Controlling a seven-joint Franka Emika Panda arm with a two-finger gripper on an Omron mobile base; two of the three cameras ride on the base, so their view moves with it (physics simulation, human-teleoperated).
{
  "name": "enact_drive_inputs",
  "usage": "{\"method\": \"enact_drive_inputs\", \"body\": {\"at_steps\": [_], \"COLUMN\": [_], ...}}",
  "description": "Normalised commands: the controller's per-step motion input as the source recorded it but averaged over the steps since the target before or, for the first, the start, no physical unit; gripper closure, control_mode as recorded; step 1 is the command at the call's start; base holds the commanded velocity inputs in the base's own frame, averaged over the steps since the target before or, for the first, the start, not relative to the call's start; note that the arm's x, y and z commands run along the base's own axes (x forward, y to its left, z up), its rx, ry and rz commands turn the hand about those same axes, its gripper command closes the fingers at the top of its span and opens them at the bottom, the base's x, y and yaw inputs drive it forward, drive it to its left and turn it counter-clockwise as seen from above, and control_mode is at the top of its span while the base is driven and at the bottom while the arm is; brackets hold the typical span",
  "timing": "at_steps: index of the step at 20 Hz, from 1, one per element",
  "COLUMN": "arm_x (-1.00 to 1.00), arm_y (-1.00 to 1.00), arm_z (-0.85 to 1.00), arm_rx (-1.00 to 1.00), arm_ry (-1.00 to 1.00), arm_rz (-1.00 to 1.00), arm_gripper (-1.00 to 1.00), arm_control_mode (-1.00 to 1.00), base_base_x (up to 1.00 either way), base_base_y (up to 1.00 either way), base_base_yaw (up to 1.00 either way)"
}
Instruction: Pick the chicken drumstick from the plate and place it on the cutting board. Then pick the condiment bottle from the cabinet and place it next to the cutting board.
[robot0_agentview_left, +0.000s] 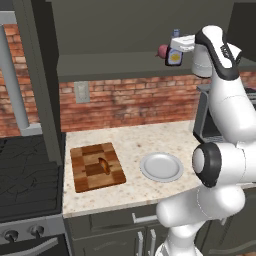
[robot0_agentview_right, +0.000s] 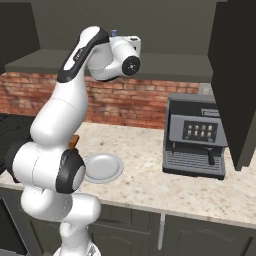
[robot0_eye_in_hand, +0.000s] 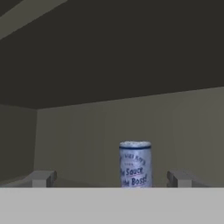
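Your fingers (robot0_eye_in_hand: 43, 178) stand wide with the condiment bottle (robot0_eye_in_hand: 135, 164) between them on the cabinet (robot0_eye_in_hand: 109, 127) shelf, nearer the right one, so closing off-centre could tip it or nudge the onion (robot0_agentview_left: 163, 51) beside it.

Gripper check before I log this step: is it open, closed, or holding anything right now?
Gripper: open, holding nothing, fingers on either side of the condiment bottle in the cabinet.

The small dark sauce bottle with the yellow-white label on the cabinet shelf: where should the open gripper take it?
Probably around the labelled body of the small dark sauce bottle, coming level from the shelf's open front: it stands upright, and the gripper already has a fingertip on either side.
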Motion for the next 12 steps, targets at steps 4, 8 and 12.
{"method": "enact_drive_inputs", "body": {"at_steps": [4,8,12], "arm_x": [0.12,0.13,0.14], "arm_y": [0.0,0.0,0.0], "arm_z": [-0.07,-0.06,-0.03], "arm_rx": [0.0,0.0,0.0], "arm_ry": [0.0,0.0,0.0], "arm_rz": [0.0,0.0,0.0], "arm_gripper": [-1.0,-1.0,-1.0], "arm_control_mode": [-1.0,-1.0,-1.0], "base_base_x": [0.0,0.0,0.0], "base_base_y": [0.0,0.0,0.0], "base_base_yaw": [0.0,0.0,0.0]}}
